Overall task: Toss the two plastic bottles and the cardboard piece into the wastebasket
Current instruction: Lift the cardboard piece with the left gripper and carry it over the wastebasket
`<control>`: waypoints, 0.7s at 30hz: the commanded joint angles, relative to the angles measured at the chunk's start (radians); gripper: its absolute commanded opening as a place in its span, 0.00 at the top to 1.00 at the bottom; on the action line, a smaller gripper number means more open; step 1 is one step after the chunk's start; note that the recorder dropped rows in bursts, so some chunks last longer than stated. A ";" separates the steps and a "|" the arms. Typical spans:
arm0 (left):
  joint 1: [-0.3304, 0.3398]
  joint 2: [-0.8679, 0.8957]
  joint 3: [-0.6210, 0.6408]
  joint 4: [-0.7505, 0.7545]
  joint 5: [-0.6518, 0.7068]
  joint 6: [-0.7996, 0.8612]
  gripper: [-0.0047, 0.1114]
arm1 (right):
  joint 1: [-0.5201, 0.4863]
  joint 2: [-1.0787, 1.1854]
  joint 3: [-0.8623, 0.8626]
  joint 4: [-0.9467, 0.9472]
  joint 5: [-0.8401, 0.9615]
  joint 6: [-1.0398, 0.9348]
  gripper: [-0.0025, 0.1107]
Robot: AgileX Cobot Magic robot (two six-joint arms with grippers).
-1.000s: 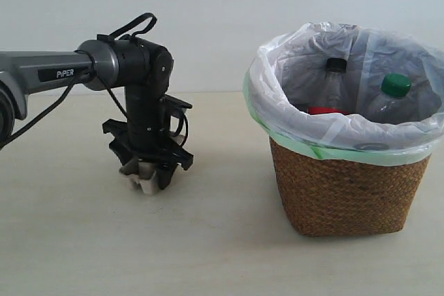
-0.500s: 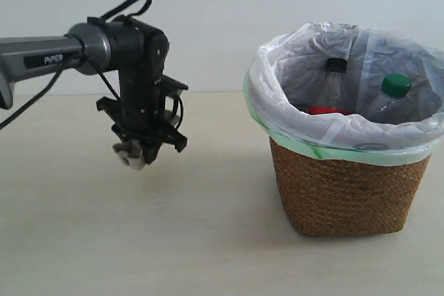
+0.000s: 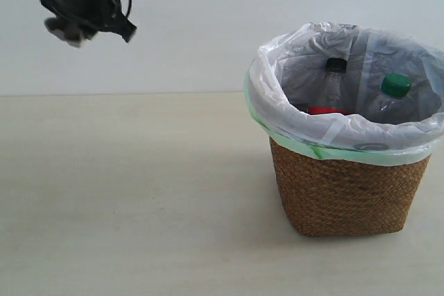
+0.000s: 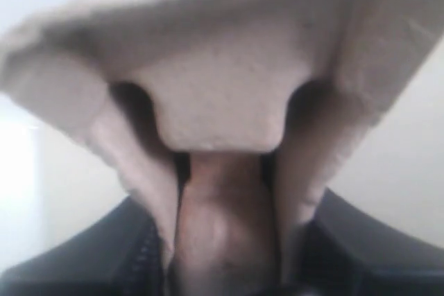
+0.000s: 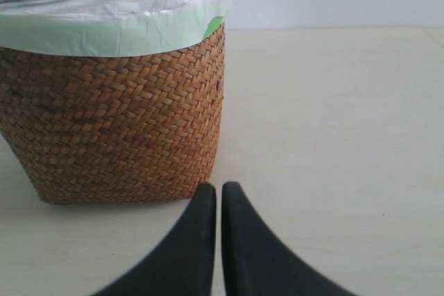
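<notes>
The wicker wastebasket (image 3: 347, 185) with its white bag stands at the right of the table. Inside it are two clear bottles: one with a black cap and red label (image 3: 335, 81), one with a green cap (image 3: 394, 91). High at the top left, blurred, my left gripper (image 3: 69, 31) is shut on the grey-beige cardboard piece (image 3: 68, 30). The left wrist view is filled by that cardboard piece (image 4: 218, 102), with the gripper's dark body behind it. My right gripper (image 5: 218, 188) is shut and empty, above the table beside the wastebasket (image 5: 118, 116). It is out of the exterior view.
The pale tabletop (image 3: 139, 192) stretches to the left of the basket, with a plain white wall behind. The bag's green edge (image 3: 312, 149) hangs over the basket rim.
My left gripper has lifted the cardboard piece from just above the table up and to the left, to the top corner of the view. The basket and bottles have not moved.
</notes>
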 commanded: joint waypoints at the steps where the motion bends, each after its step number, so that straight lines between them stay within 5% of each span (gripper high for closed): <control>1: 0.002 -0.041 -0.006 0.113 0.014 -0.053 0.92 | -0.005 -0.005 0.000 -0.002 -0.009 0.000 0.98; 5: 0.002 -0.042 -0.006 0.049 0.003 -0.040 0.92 | -0.005 -0.005 0.000 -0.002 -0.009 0.000 0.98; 12: -0.004 0.007 -0.006 -0.344 -0.066 0.194 0.92 | -0.005 -0.005 0.000 -0.002 -0.009 0.000 0.98; 18: -0.051 -0.041 -0.013 -1.067 -0.273 0.668 0.92 | -0.005 -0.005 0.000 -0.002 -0.009 0.000 0.98; 21: -0.085 -0.059 -0.053 -1.352 -0.324 0.779 0.75 | -0.005 -0.005 0.000 -0.002 -0.009 0.000 0.98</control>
